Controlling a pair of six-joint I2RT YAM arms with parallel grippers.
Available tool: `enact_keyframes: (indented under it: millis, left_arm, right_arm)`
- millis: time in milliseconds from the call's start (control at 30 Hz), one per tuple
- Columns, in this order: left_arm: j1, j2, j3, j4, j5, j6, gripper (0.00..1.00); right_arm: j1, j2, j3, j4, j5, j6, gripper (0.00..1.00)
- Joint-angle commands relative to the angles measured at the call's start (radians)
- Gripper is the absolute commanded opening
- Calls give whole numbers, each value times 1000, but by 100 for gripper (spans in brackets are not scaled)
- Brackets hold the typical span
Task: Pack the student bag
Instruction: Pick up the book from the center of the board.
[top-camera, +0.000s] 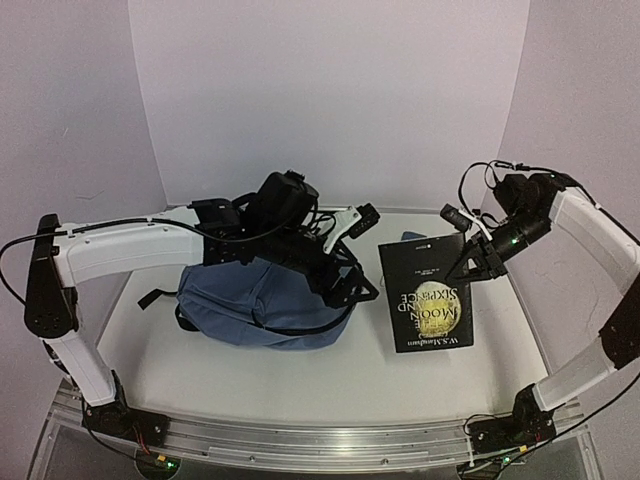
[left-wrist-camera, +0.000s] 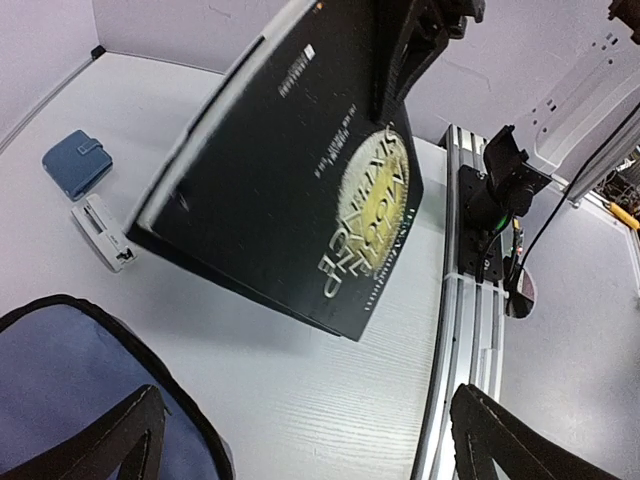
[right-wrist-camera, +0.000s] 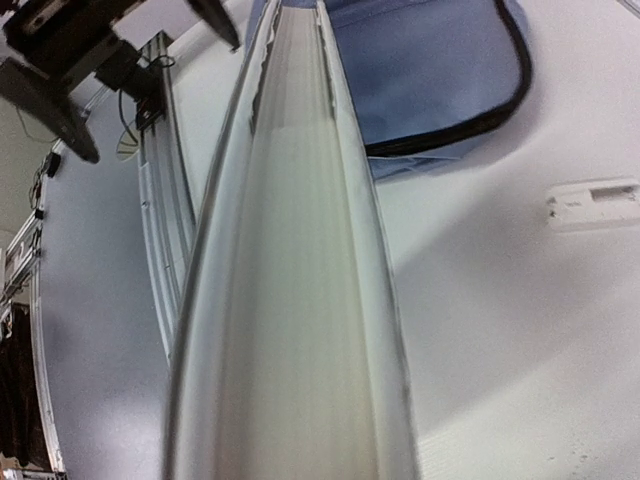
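Two slim robot arms, the left arm (top-camera: 130, 245) and the right arm (top-camera: 590, 225), had smooth white shells over their long links and boxy black joints at the elbows and wrists. Thin black cables (top-camera: 130, 222) ran loosely along them to matte black jaws. Each stood on a small black base (top-camera: 125, 418) showing a tiny green light (top-camera: 168, 463).

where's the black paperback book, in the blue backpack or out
Out: the black paperback book hangs from the right claw, beside the slate-blue fabric backpack, not inside.
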Motion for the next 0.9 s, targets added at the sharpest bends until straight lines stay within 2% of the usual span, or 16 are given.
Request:
enact_keyframes:
  millis: [0, 300, 467, 600, 867]
  left_arm:
    - [-1, -61, 88, -210, -18, 133, 100]
    - [-1, -23, 198, -333, 40, 161, 98]
    - [-1, -43, 174, -285, 69, 145, 98]
    - [-1, -13, 180, -272, 110, 134, 97]
    - [-1, 34, 149, -190, 280, 93, 79]
  right_arm:
    - [87, -72, 71, -99, 32, 100, 0]
    - [302, -106, 76, -44, 168, 179, 0]
    - [411, -122, 66, 0, 214, 229, 0]
    - [437, -105, 88, 3, 198, 245, 0]
    - [459, -90, 118, 9, 176, 252, 0]
